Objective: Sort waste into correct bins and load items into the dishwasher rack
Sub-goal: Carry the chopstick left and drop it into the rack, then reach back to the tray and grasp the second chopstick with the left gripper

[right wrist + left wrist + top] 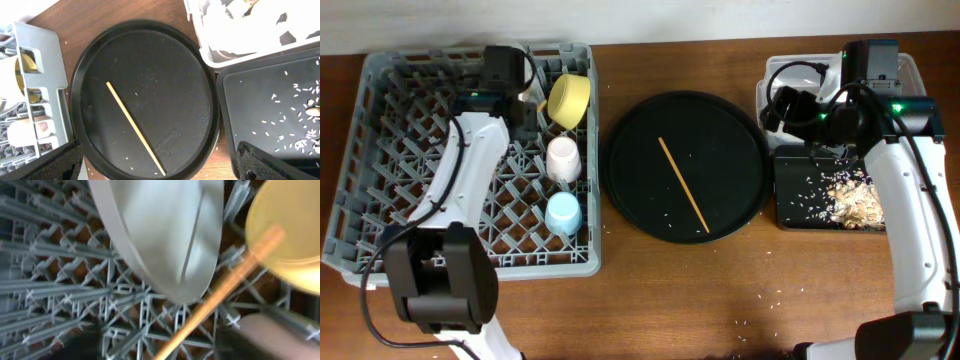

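Reach is long on your left arm (470,170), stretched to the far side of the dishwasher rack (380,150). The left claw (157,347) is released, jaws either side of a leaning chopstick (225,285) beside the upright plate (165,235). Your right claw (160,167) hangs spread at the right of the round black tray (165,65), which carries the second chopstick (135,127).

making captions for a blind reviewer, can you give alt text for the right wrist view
A single brown chopstick lies diagonally on a round black tray. The grey dishwasher rack is at left; at right, a clear tub of white napkins sits next to a black rectangular tray scattered with rice crumbs.
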`<state>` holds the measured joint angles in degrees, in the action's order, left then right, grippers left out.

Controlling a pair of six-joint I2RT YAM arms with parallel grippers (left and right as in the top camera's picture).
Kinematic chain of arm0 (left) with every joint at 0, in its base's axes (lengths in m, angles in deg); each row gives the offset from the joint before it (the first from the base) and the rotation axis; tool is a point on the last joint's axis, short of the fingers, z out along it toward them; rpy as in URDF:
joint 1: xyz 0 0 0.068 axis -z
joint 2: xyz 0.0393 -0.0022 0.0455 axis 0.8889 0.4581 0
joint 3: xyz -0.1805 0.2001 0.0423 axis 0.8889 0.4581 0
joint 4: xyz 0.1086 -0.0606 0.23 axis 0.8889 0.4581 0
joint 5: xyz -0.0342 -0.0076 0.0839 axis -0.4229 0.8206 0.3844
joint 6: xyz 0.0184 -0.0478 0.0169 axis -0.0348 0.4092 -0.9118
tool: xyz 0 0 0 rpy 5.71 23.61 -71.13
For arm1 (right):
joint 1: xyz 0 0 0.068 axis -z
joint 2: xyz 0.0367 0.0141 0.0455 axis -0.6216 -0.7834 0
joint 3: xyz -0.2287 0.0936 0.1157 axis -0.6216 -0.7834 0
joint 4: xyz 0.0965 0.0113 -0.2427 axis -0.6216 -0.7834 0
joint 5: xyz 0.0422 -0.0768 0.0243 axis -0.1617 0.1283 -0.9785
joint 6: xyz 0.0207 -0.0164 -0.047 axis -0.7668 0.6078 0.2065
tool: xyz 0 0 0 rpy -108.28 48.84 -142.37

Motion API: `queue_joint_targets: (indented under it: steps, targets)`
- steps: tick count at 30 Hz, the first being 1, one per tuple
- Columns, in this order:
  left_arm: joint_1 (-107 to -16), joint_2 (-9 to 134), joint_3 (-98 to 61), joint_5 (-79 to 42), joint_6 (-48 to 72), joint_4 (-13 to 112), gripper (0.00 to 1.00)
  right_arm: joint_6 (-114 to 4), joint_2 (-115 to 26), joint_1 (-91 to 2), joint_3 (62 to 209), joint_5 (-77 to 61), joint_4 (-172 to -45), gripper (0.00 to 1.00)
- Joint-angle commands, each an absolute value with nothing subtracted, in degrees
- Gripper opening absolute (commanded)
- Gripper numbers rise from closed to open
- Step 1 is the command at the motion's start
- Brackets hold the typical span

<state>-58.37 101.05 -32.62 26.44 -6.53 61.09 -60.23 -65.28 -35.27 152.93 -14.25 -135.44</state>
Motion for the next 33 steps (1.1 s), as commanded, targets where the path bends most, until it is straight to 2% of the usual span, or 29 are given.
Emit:
queue_joint_targets:
  steps: [1,6,11,13,15,18,20,23,27,33]
  targets:
    - [-57.48,101.23,-35.79,20.67,-7.01,60.24,0.96,-59.6,-65.74,-35.8,153.28,-14.34,-135.27,0.99]
    - [-51.99,101.14,-44.21,19.9,-7.01,64.35,0.95,-59.6,-65.74,-35.8,153.28,-14.34,-135.29,0.99]
    - [-41.81,101.12,-47.88,19.95,-6.16,66.66,0.93,-59.6,-65.74,-35.8,153.28,-14.34,-135.25,0.98]
    - [-37.61,101.8,-47.81,19.88,-1.76,66.77,0.89,-59.6,-65.74,-35.8,153.28,-14.34,-135.27,0.99]
    - [-34.22,103.52,-47.81,19.88,2.19,66.47,0.79,-59.62,-65.74,-35.8,153.28,-14.36,-135.27,0.99]
    - [-29.35,109.12,-47.81,19.68,9.89,64.0,0.77,-59.62,-65.74,-35.8,153.28,-14.36,-135.51,0.98]
    - [-27.71,112.68,-47.81,19.68,15.87,62.97,0.77,-59.6,-65.74,-35.8,153.28,-14.36,-135.77,0.99]
    - [-26.55,117.53,-47.81,18.5,24.62,62.6,0.69,-59.58,-65.74,-35.8,153.28,-14.32,-136.16,0.98]
    - [-26.35,121.08,-47.81,11.33,25.64,60.83,0.66,-59.6,-65.74,-35.8,153.28,-14.32,-136.12,0.98]
    - [-26.35,121.34,-47.81,7.62,25.62,61.07,0.65,-59.6,-65.74,-35.8,153.28,-14.3,-136.1,0.98]
